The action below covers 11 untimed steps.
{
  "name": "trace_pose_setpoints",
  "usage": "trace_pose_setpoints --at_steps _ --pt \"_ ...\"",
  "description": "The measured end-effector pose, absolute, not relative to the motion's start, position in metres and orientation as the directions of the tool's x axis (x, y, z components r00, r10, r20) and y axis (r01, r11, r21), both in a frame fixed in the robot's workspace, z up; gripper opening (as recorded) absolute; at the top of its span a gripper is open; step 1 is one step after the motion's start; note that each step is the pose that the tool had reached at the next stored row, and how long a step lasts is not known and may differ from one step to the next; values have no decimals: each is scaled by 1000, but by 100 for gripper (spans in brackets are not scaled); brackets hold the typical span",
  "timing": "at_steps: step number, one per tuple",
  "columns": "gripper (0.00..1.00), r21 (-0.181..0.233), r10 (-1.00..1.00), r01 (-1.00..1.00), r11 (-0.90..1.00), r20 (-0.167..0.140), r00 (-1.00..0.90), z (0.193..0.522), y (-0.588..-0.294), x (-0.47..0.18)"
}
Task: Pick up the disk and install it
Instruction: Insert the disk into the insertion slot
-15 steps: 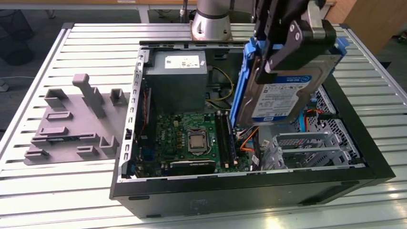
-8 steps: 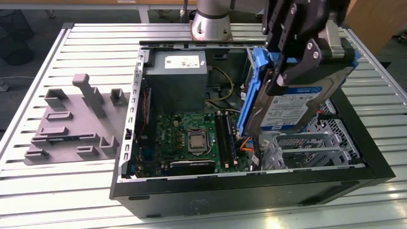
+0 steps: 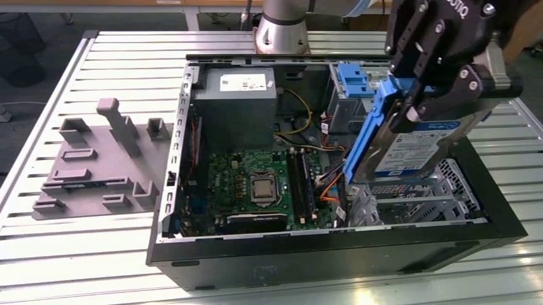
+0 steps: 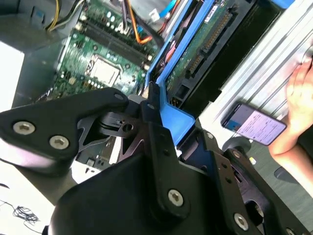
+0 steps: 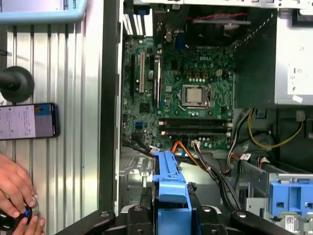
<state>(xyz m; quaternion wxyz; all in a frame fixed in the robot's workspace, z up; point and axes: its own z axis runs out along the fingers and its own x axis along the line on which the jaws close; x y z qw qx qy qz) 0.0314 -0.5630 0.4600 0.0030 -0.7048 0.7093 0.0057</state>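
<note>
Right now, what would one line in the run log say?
gripper: shut on disk | disk: tilted over drive cage in open case | install: not yet seated

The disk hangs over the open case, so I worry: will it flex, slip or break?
Probably stiff: the disk shows no bend while the gripper clamps it on edge. Being metal, likely heavy for its size. Its smooth blue rails might slip, and its bare circuit board looks fragile.
</note>
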Motion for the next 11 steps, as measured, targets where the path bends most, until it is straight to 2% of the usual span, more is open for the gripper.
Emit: trace_pose_setpoints --at_steps 11 --pt "36 4 -1000 -1000 6 -12 -6 456 -564 51"
